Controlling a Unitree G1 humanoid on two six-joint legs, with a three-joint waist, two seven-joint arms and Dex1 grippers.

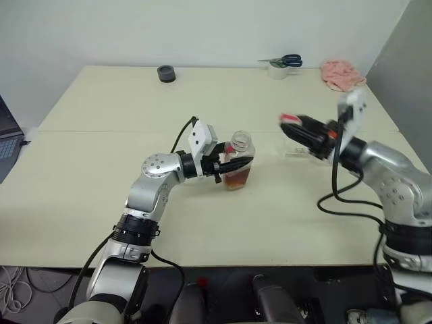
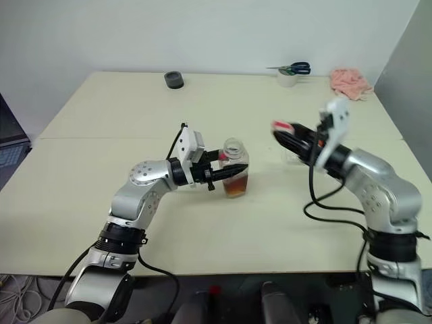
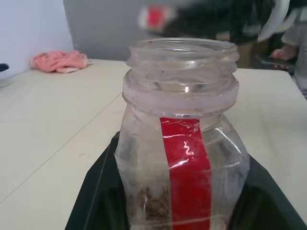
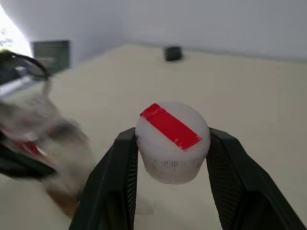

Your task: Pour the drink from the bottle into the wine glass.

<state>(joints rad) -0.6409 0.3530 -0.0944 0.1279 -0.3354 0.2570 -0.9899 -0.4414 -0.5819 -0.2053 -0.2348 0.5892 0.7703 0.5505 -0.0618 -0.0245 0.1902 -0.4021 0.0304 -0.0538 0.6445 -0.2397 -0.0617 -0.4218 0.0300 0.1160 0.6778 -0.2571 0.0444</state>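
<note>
My left gripper (image 1: 233, 164) is shut on the bottle (image 1: 237, 160), which it holds upright at the table's middle. The bottle is clear with a red label strip (image 3: 187, 163), and its mouth is uncapped. Amber drink (image 1: 236, 179) fills its lower part. To the right, my right gripper (image 1: 291, 121) is shut on the bottle's cap (image 4: 172, 141), white with a strip of red tape, and holds it above the table. Something clear, probably the wine glass (image 1: 295, 150), shows faintly on the table behind my right gripper and is mostly hidden by it.
A black round object (image 1: 166, 73) lies at the table's far edge. Scissors on a tape roll (image 1: 282, 64) and a pink cloth (image 1: 342, 73) lie at the far right. A laptop (image 1: 7, 138) pokes in at the left. A grey wall (image 1: 405, 61) bounds the right side.
</note>
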